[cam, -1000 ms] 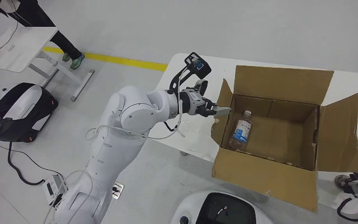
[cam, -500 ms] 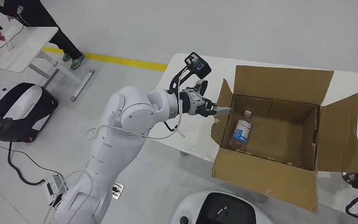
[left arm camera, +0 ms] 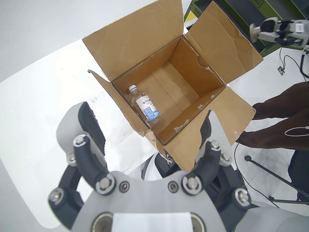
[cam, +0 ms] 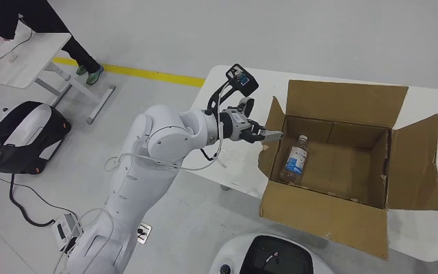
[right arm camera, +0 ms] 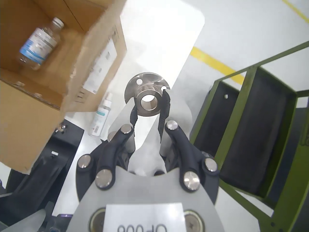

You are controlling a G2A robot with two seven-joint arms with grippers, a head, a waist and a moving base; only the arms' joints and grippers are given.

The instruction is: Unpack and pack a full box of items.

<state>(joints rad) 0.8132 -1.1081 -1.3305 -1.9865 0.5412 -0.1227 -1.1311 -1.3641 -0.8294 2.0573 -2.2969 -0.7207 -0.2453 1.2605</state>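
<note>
Open cardboard box (cam: pixel 328 205) on the white bench (cam: pixel 274 79), all four flaps folded outward. Single clear bottle (cam: pixel 295 159): lies on its side on the box floor, close along the wall nearest the left arm, cap toward the far wall. Left tool (left arm camera: pixel 147 115): hangs spread wide and empty, just outside the near side flap, aimed nearly level toward the box. Right tool (right arm camera: pixel 148 102): pinches a flanged metal bushing (right arm camera: pixel 147 97) across its hub, in the air beside the box, near a green rack (right arm camera: pixel 256 126). Slim spray bottle (right arm camera: pixel 101 114): rests on the bench just beside the box's outer wall. Stage, as judged: box nearly empty, one item in hand, one outside; packing or unpacking, cannot tell. Likely hazards: slippage of the smooth round hub from a narrow two-point pinch, with a heavy metal part then falling onto bench or bottle; snagging of either tool on a raised flap through too shallow an approach, tilting or dragging the light box; rolling of the bottle under a glancing finger, being round and unsupported on one side; collision of both arms, given one shared opening.
</note>
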